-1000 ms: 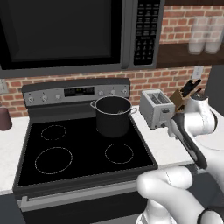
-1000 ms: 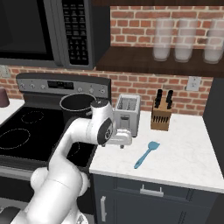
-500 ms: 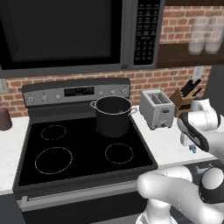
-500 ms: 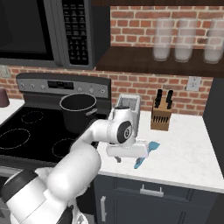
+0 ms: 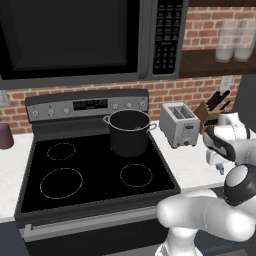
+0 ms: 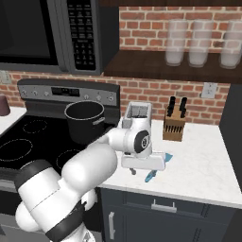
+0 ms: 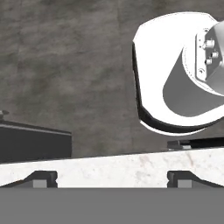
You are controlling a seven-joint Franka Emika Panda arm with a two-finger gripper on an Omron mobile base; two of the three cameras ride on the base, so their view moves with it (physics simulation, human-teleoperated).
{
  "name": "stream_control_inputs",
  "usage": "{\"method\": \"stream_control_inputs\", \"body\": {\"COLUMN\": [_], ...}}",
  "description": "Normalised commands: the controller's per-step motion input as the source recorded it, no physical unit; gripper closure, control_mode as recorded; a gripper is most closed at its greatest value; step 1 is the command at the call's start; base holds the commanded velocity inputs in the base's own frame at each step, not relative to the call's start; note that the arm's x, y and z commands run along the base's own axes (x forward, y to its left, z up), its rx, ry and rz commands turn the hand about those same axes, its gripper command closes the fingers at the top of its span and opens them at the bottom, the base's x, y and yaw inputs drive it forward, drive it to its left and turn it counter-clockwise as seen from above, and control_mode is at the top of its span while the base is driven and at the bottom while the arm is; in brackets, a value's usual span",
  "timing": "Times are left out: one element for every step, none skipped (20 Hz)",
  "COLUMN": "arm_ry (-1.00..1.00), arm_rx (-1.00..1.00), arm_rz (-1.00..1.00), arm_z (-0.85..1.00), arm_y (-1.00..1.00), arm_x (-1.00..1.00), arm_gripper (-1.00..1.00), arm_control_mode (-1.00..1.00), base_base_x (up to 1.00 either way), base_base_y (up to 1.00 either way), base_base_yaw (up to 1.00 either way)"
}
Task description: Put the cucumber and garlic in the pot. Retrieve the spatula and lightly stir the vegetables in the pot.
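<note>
Blue spatula point(image 6: 154, 174) mostly hidden beneath the spread-fingered end effector point(image 7: 112, 179) on the counter point(image 6: 203, 165).

A red brick wall point(image 6: 156, 92) backs a white marble counter point(image 6: 198, 165) over dark cabinets point(image 6: 156, 212). A black microwave point(image 5: 75, 40) hangs above the stove point(image 5: 95, 175); the floor point(image 7: 65, 65) is mottled grey.

I see a dark-grey pot point(image 5: 129, 132) with a paler metal rim on a black stove point(image 5: 90, 175) marked with thin white rings. The toaster point(image 5: 179, 124) is silver, the spatula point(image 6: 155, 173) light blue, the counter point(image 6: 198, 165) mottled white, the wall point(image 6: 156, 92) red brick.
</note>
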Motion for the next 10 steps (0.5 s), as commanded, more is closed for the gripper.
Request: {"method": "stream_control_inputs", "body": {"arm_ry": [0.0, 0.0, 0.0, 0.0, 0.0, 0.0, -0.02, -0.06, -0.06, -0.07], "arm_rx": [0.0, 0.0, 0.0, 0.0, 0.0, 0.0, 0.0, 0.0, 0.0, 0.0], "arm_rz": [0.0, 0.0, 0.0, 0.0, 0.0, 0.0, 0.0, 0.0, 0.0, 0.0], "arm_z": [-0.54, -0.53, -0.53, -0.54, -0.45, -0.45, -0.32, -0.21, -0.19, -0.12], "arm_y": [-0.01, 0.0, -0.02, -0.01, 0.0, 0.0, 0.0, -0.02, -0.02, -0.03], "arm_x": [0.0, 0.0, 0.0, 0.0, 0.0, 0.0, 0.04, 0.06, 0.17, 0.27], "arm_gripper": [-1.0, -1.0, -1.0, -1.0, -1.0, -1.0, -1.0, -1.0, -1.0, -1.0], "arm_control_mode": [-1.0, -1.0, -1.0, -1.0, -1.0, -1.0, -1.0, -1.0, -1.0, -1.0], "base_base_x": [0.0, 0.0, 0.0, 0.0, 0.0, 0.0, 0.0, 0.0, 0.0, 0.0], "base_base_y": [0.0, 0.0, 0.0, 0.0, 0.0, 0.0, 0.0, 0.0, 0.0, 0.0], "base_base_yaw": [0.0, 0.0, 0.0, 0.0, 0.0, 0.0, 0.0, 0.0, 0.0, 0.0]}}
